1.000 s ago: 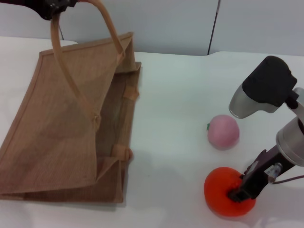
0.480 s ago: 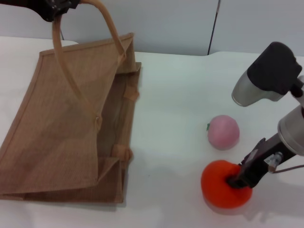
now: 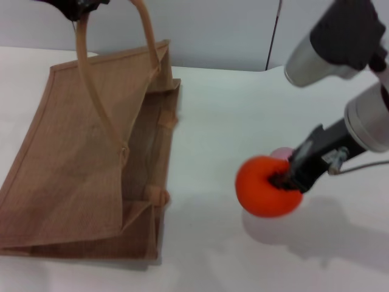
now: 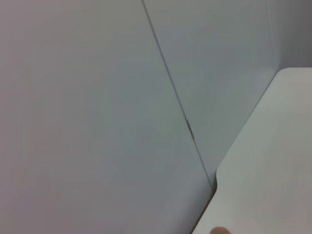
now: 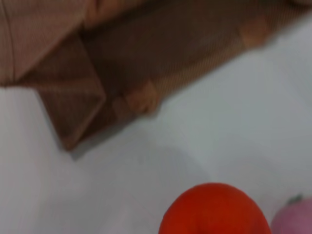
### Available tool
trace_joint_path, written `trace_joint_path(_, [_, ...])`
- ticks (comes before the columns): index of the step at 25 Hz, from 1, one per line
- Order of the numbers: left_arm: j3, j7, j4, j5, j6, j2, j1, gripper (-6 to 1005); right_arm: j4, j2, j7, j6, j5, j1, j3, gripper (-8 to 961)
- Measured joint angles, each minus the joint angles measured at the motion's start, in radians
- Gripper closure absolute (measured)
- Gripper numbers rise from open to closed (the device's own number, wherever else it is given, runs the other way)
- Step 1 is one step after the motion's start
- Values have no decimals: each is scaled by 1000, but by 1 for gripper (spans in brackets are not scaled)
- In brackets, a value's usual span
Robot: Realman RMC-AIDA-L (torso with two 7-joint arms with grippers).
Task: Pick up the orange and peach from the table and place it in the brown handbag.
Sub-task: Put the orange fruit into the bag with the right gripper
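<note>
hiding the peach [image 5: 296, 217] in head view, orange [image 3: 265, 185] in right hand [image 3: 285, 177].

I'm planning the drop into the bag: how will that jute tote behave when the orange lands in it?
The brown handbag looks floppy: its woven sides sag and crease, so it will likely give. The left gripper holds one handle up, probably keeping the mouth open. The orange, held by the right gripper, may roll inside.

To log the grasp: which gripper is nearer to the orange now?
Right. The right gripper holds the orange; the left gripper is far across, at the brown handbag handle.
</note>
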Motion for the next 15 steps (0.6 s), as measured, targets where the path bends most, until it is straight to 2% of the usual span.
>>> trace_joint_path(5, [45, -1, 1, -52, 28, 0, -17, 894, -41, 3, -1, -20, 10, 36, 15, 750])
trace_joint_path(15, [91, -35, 75, -129, 52, -1, -32, 894, 9, 3, -22, -147, 46, 51, 20, 771])
